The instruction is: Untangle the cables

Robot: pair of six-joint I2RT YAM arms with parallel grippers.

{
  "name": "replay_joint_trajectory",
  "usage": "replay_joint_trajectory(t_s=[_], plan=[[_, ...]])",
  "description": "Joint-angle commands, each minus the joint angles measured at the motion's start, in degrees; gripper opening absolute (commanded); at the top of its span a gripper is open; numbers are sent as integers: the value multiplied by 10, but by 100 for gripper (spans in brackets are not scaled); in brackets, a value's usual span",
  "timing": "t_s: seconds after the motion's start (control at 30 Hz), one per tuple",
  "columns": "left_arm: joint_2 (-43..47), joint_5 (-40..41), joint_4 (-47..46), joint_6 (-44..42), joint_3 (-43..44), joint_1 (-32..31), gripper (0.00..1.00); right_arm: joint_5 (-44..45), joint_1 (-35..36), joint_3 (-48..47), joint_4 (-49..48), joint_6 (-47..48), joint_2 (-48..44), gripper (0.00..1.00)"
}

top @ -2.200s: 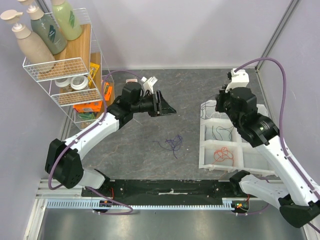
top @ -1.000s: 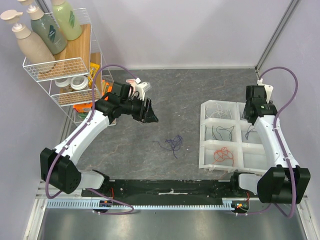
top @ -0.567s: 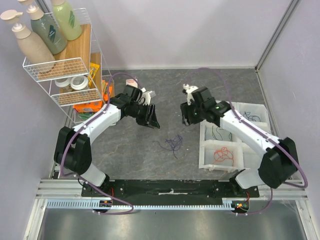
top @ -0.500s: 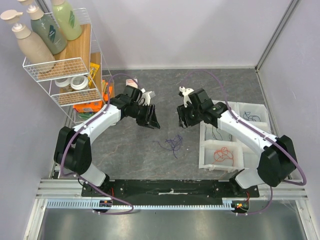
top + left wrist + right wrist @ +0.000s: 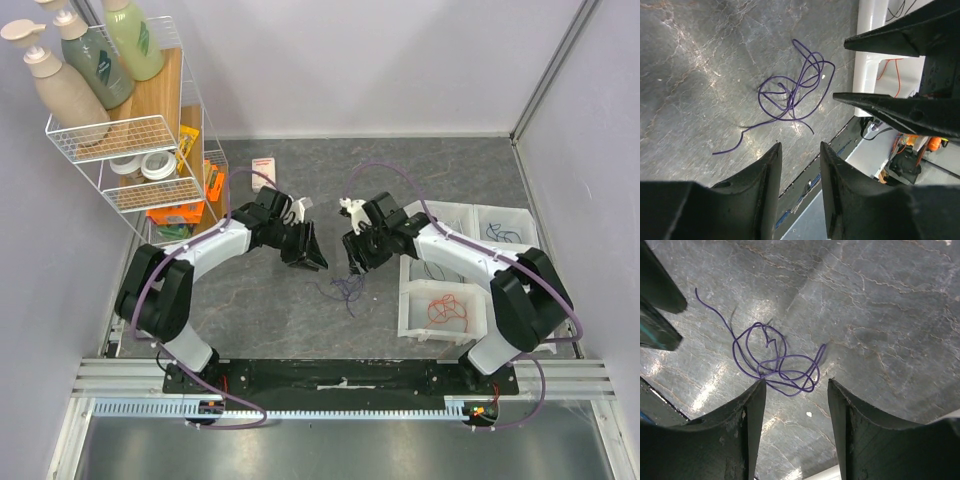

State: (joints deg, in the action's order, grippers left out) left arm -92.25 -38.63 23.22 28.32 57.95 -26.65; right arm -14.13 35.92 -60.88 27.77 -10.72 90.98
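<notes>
The left jaws and the right jaws both stand apart, gripping nothing, just above a tangled purple cable [image 5: 791, 99] lying on the grey tabletop [image 5: 690, 60]. An orange cable [image 5: 447, 308] lies in the white tray [image 5: 403, 292] nearby.

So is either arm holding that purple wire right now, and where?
No, nothing is held. The left tool and the right tool are both open and empty over the cable, which lies loose on the table.
</notes>
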Motion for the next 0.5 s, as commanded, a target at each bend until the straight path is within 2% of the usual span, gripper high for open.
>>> replay_joint_trajectory(t_s=[0.0, 0.13, 0.3, 0.47], plan=[[-30, -28, -8, 22, 21, -8, 41, -17, 15, -5, -26, 32, 13, 59], [-25, 16, 23, -5, 24, -10, 46, 12, 21, 4, -24, 33, -10, 62], [-26, 83, 60, -74, 22, -21, 52, 80, 20, 34, -3, 32, -54, 73], [-46, 89, 66, -168, 35, -31, 52, 60, 21, 59, 2, 7, -84, 78]])
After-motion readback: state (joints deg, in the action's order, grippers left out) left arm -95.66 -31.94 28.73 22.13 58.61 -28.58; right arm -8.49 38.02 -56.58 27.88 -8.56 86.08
